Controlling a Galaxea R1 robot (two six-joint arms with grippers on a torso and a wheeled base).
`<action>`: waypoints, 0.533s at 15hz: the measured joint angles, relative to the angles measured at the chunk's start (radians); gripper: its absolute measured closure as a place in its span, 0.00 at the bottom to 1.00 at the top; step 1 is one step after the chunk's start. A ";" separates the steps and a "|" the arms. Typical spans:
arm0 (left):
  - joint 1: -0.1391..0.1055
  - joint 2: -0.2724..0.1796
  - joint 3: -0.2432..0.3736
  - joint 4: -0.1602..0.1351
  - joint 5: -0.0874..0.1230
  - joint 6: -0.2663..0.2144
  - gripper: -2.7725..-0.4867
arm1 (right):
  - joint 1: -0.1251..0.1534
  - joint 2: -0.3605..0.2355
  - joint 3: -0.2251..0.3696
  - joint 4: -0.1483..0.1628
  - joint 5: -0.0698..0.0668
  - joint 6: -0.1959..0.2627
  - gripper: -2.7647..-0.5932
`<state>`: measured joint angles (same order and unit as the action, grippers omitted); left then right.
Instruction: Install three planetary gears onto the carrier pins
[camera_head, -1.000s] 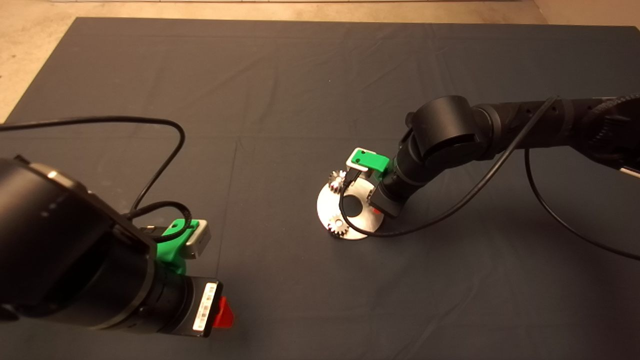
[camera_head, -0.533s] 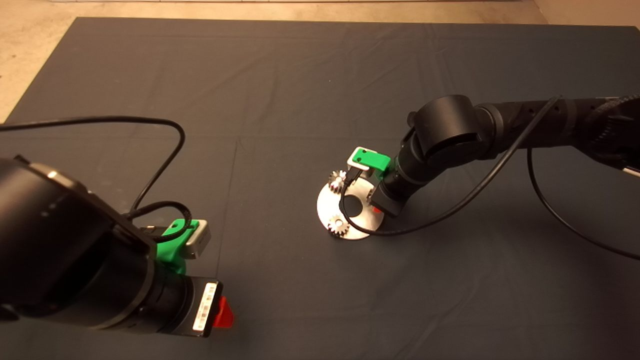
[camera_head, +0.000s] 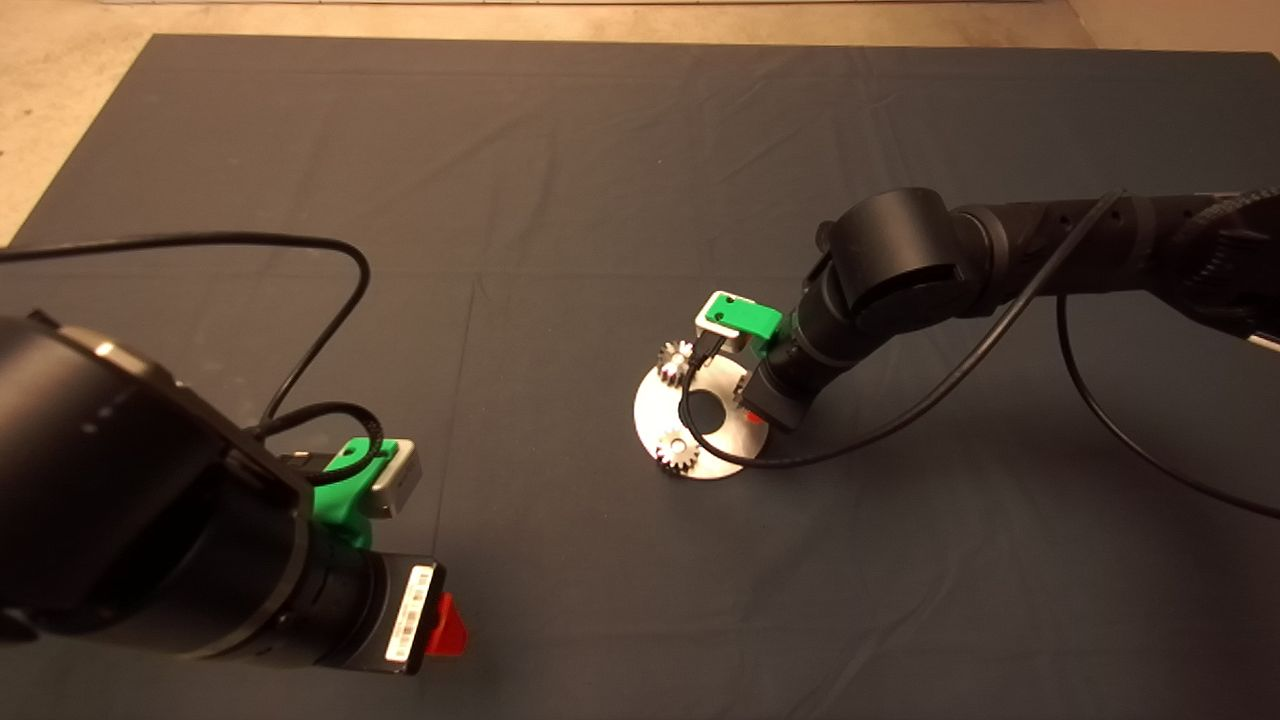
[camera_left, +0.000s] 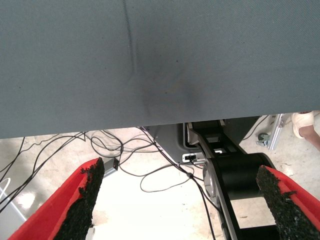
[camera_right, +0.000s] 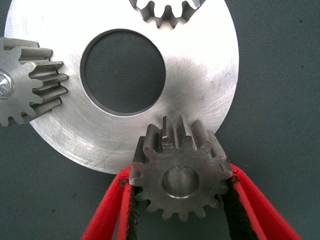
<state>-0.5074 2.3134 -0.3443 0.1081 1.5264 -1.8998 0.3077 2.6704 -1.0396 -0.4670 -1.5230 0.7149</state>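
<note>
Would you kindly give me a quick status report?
Right end effector grips third gear over disc edge. Two gears seated. Left end effector parked, open.

Dark mat bears shiny disc.

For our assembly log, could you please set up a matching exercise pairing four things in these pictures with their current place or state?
Things:
1. small grey metal gear with an empty centre hole
2. small metal gear with a silvery pin in its centre
3. flat round shiny metal disc
4. left gripper

States:
A. lies on the dark mat
B. open, idle at the lower left
C. clamped between the right gripper's red fingers
D. seated on the disc's edge

Pairs: 1-C, 2-D, 3-A, 4-B
</note>
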 joint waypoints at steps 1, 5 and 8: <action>0.000 0.000 0.000 0.000 0.000 0.000 0.26 | 0.000 0.000 0.000 0.000 0.000 0.000 0.82; 0.000 0.000 0.000 0.000 0.000 0.000 0.26 | 0.000 0.000 0.000 0.000 0.000 0.000 0.82; 0.000 0.000 0.000 0.000 0.000 0.000 0.26 | 0.000 0.000 0.000 0.000 0.000 0.000 0.82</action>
<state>-0.5073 2.3138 -0.3443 0.1081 1.5264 -1.8996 0.3072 2.6704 -1.0391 -0.4674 -1.5234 0.7149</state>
